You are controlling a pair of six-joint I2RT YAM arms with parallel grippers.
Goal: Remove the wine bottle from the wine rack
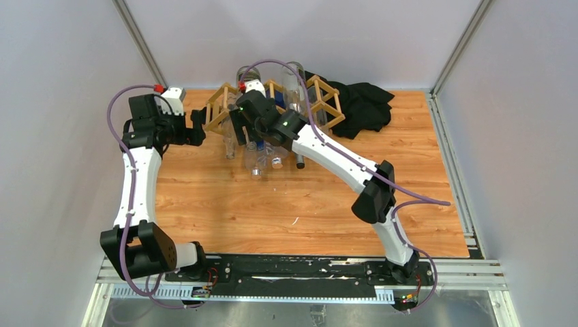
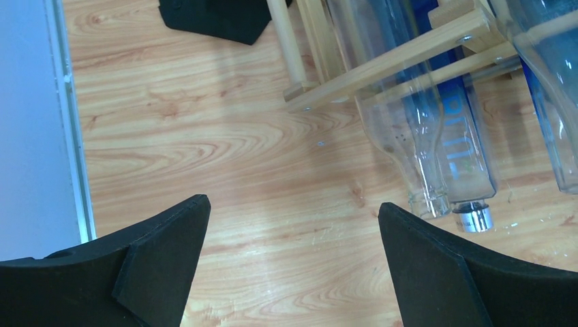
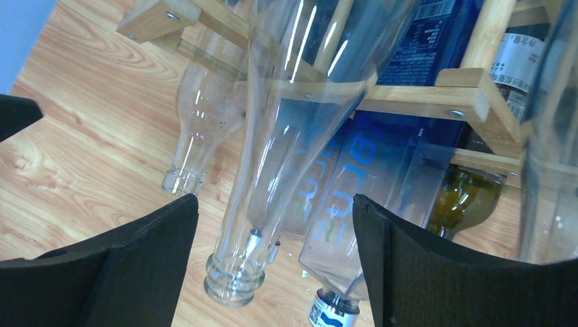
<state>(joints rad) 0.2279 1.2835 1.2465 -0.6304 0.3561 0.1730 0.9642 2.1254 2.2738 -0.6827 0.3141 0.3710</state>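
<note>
- Bottle first: the clear long-necked glass wine bottle (image 3: 272, 157) lies slanted in the light wooden lattice wine rack (image 3: 422, 102), mouth low, near the wood-grain table (image 3: 82, 157).
- Right gripper (image 3: 274, 204) straddles its neck, jaws apart, with no contact visible on either side.
- Tight company here: a blue square-sided bottle (image 3: 382, 157) lies just beside it, and another clear bottle (image 3: 198, 136) on the other side.
- Left gripper (image 2: 293, 204) hangs wide open over bare table beside the rack's end, holding nothing.
- The danger: smooth tapering glass could slip through the pads. A skewed pull could snag the slats, drag the light rack, or knock the blue neighbour loose.
</note>
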